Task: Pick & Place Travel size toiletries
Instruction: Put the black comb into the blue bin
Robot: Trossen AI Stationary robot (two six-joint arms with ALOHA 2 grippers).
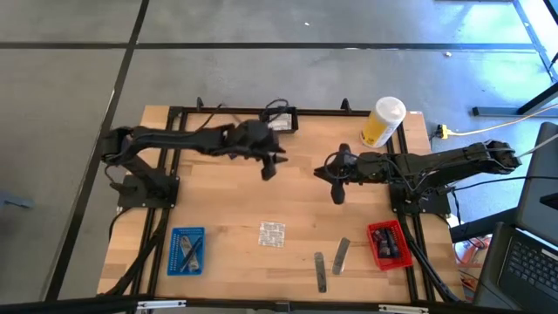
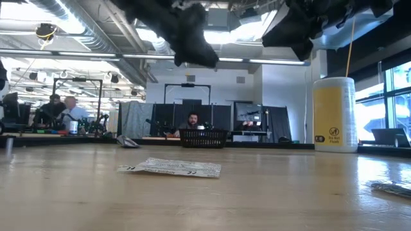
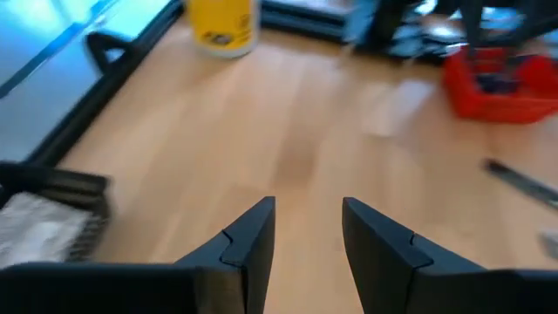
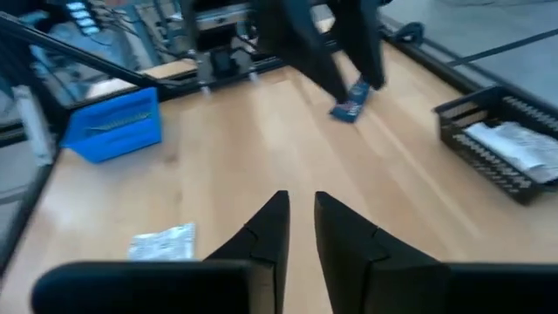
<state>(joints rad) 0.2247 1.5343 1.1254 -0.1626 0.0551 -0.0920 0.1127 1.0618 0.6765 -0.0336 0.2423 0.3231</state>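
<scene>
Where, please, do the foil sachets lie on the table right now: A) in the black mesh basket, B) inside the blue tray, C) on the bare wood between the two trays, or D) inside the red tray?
C: in the high view the foil sachets lie flat on bare wood, with the blue tray to one side and the red tray to the other.

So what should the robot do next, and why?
Probably lower the right gripper toward the two grey sticks lying off to its side, beside the red tray. Both grippers hang empty above the table, the left gripper too, and the foil sachets and sticks are not yet in a tray.
</scene>
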